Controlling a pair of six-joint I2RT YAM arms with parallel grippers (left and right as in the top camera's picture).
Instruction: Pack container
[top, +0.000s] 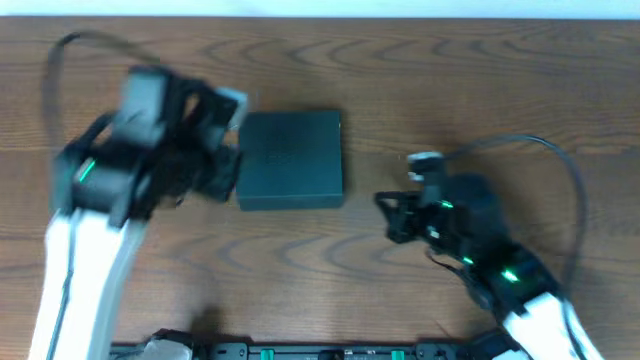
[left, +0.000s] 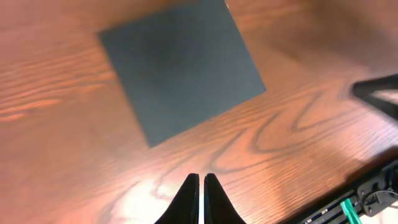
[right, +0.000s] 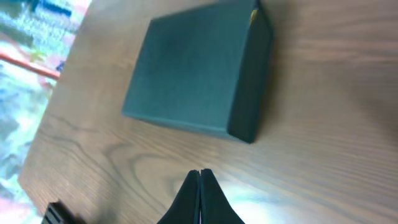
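The container (top: 291, 158) is a dark, shallow, roughly square box with its lid closed, lying flat on the wooden table. It also shows in the left wrist view (left: 180, 68) and the right wrist view (right: 193, 74). My left gripper (top: 228, 165) hovers just left of the box; in its wrist view the fingers (left: 201, 179) are shut and empty. My right gripper (top: 385, 205) is to the right of the box and a little nearer the front; its fingers (right: 199, 173) are shut and empty. No snack packets are in view.
The wooden table (top: 420, 80) extends all around the box. A black rail with green parts (top: 330, 352) runs along the front edge. Cables loop from both arms.
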